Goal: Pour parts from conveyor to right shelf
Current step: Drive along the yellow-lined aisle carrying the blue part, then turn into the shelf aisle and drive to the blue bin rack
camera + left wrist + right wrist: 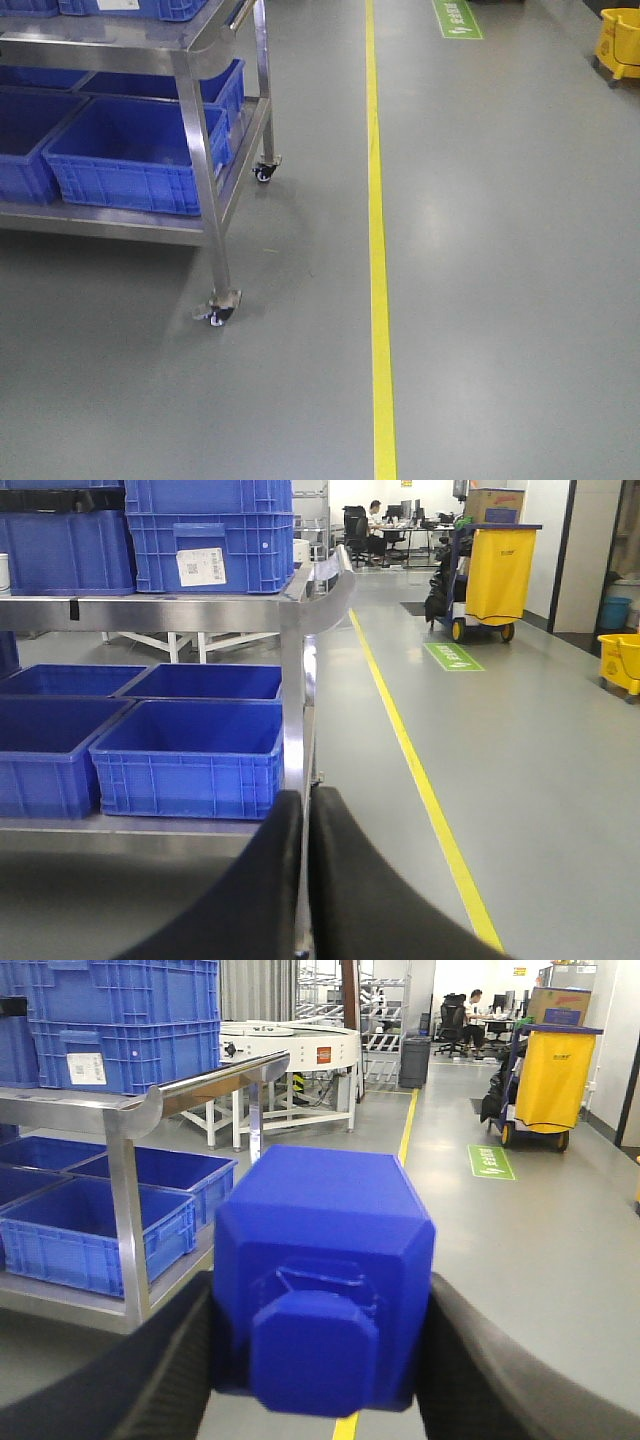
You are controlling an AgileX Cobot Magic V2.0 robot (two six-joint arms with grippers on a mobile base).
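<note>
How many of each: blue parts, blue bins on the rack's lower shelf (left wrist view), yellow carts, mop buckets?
blue part: 1, in right gripper
lower-shelf blue bins: 4
yellow cart: 1
yellow mop bucket: 1
Total: 7

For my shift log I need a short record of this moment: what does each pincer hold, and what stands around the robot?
left pincer: shut, nothing between its fingers
right pincer: shut on the blue block
steel shelf: on wheels, at the left in the front view
blue bins: on the shelf's lower and upper levels
yellow line: on the floor, right of the shelf
</note>
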